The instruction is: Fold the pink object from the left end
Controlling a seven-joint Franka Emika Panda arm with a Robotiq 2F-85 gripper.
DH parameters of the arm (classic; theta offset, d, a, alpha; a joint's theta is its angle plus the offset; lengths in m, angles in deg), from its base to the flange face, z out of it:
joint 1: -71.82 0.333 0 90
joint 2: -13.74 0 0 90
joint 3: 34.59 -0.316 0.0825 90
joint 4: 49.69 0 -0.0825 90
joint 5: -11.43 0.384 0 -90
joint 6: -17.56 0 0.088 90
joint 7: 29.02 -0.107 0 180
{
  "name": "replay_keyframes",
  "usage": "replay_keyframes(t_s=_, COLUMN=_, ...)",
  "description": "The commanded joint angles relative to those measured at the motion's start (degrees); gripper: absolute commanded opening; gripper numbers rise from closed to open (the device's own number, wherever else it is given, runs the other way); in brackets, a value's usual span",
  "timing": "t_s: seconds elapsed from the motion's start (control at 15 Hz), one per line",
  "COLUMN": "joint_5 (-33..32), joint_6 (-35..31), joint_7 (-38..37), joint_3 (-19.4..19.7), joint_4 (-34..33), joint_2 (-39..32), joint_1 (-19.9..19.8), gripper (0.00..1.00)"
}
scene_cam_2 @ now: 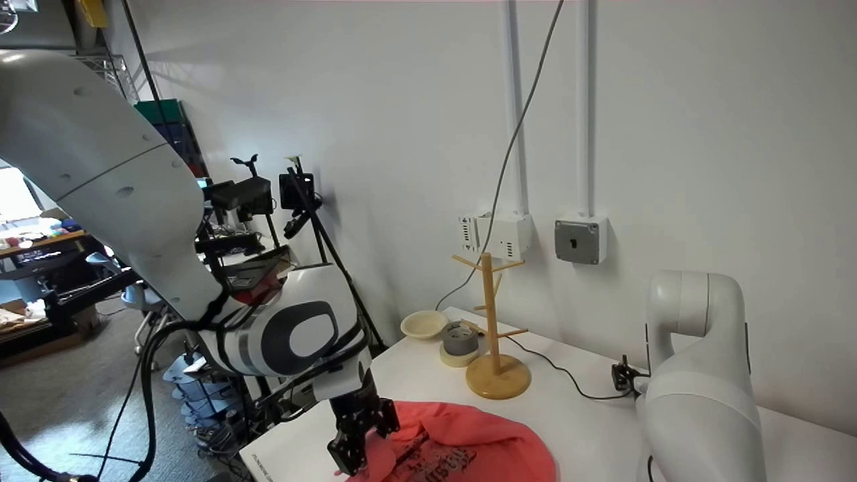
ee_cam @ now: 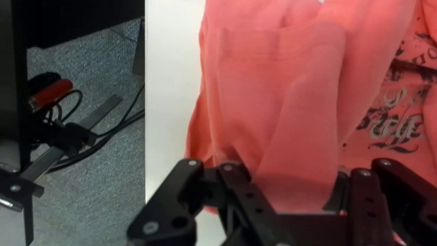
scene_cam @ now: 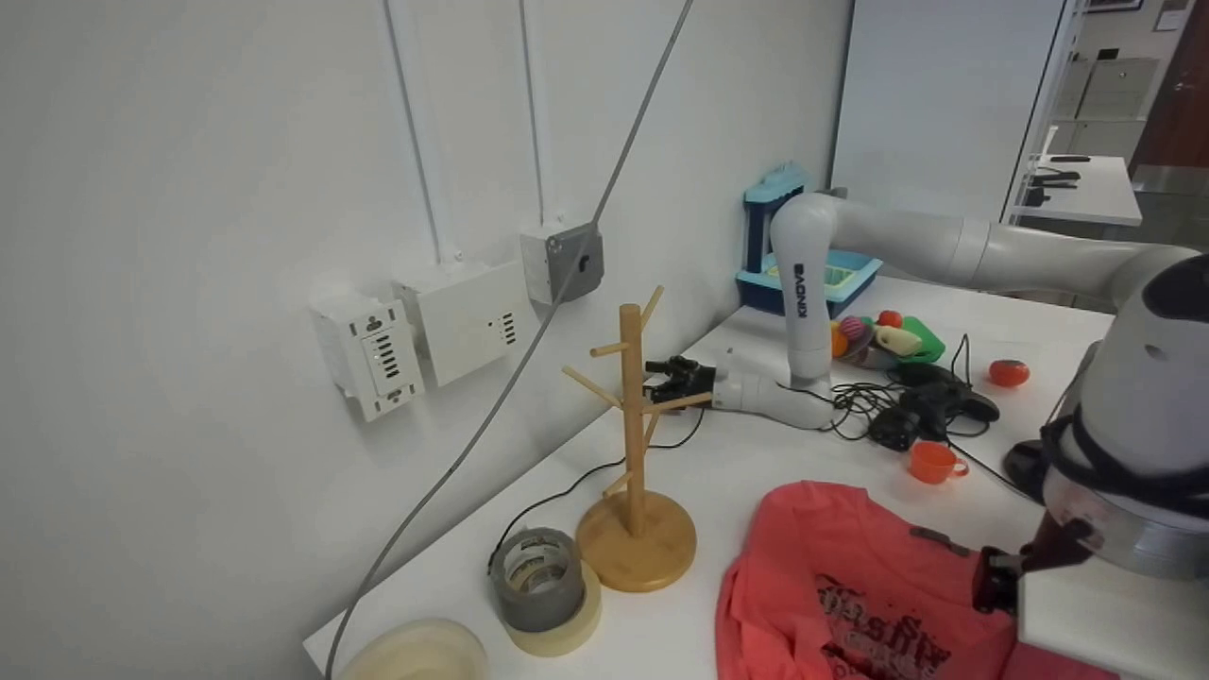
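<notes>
Shirt (scene_cam: 869, 571) lies rumpled on the table (scene_cam: 746, 453), near its edge. Jaws shut, cloth between them pinched. Should be light, limp, hard to damage; grab deep on the loose fold (ee_cam: 304, 143) or layers may slip.

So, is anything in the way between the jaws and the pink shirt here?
Nothing visible. In the wrist view the jaws are shut, with a fold of the pink shirt showing directly between them. The wooden mug tree stands beside the shirt, apart from it and clear of the jaws.
</notes>
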Motion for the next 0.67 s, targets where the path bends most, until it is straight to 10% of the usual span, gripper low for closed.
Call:
replay_keyframes(t_s=0.0, joint_5=-13.3, joint_6=5.3, joint_7=-12.4, joint_3=-2.9, joint_4=-2.3, joint_2=0.7, joint_1=-4.0, gripper=0.04)
replay_keyframes(t_s=0.07, joint_5=-14.3, joint_6=6.6, joint_7=-13.7, joint_3=-4.6, joint_4=-2.3, joint_2=0.9, joint_1=-5.3, gripper=0.27)
replay_keyframes(t_s=0.6, joint_5=-15.0, joint_6=11.6, joint_7=-15.3, joint_3=-19.4, joint_4=-2.5, joint_2=1.0, joint_1=-16.7, gripper=0.75)
